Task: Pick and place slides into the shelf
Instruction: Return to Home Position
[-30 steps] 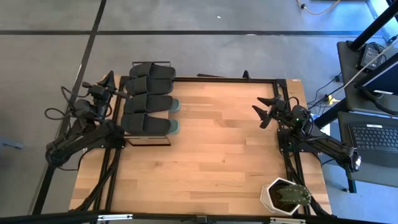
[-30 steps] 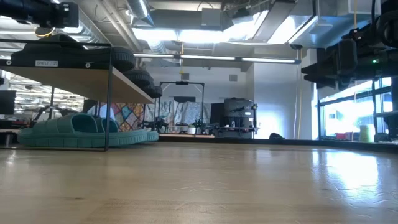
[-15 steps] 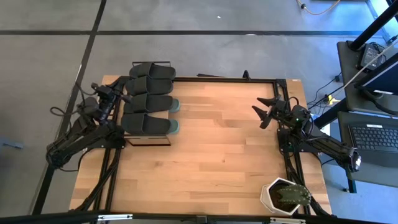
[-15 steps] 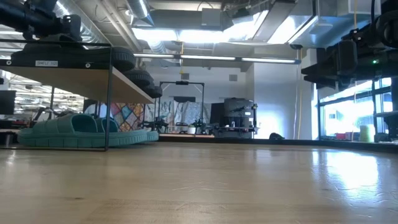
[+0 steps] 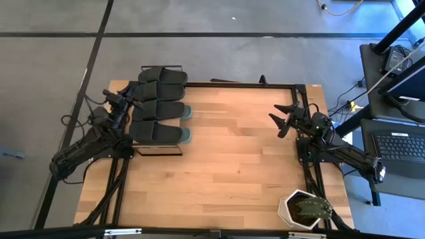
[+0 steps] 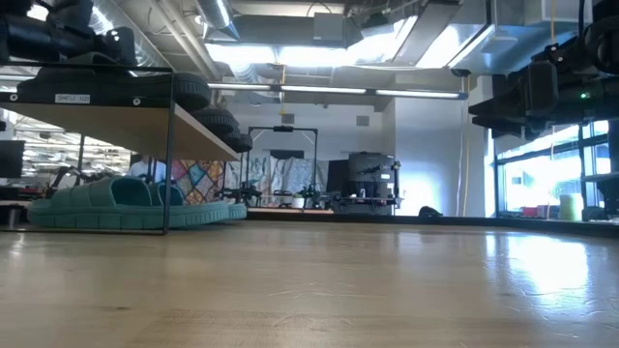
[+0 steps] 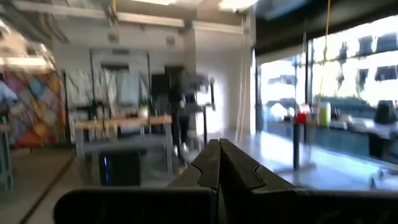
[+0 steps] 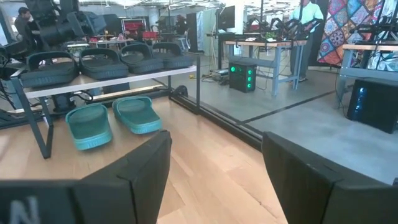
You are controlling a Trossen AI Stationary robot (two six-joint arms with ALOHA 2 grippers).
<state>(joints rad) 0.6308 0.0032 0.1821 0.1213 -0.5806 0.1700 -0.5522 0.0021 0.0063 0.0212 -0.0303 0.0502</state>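
The shelf stands at the table's far left corner. Several black slides lie side by side on its top board, and the teal-green pair rests on the tabletop under it, toes sticking out. My left gripper is shut and hovers at the shelf's left end, above the black slides; I cannot see it touch one. My right gripper is open above the table's right side, facing the shelf.
A white pot with a green plant sits at the table's near right corner. Bare wooden tabletop lies between the shelf and my right arm. A side table with a laptop stands beyond the right edge.
My left gripper has swung toward the table's right and a little toward the near edge, turning until it points about level, out over the black slides on the shelf top. The slides and the shelf have stayed in place.
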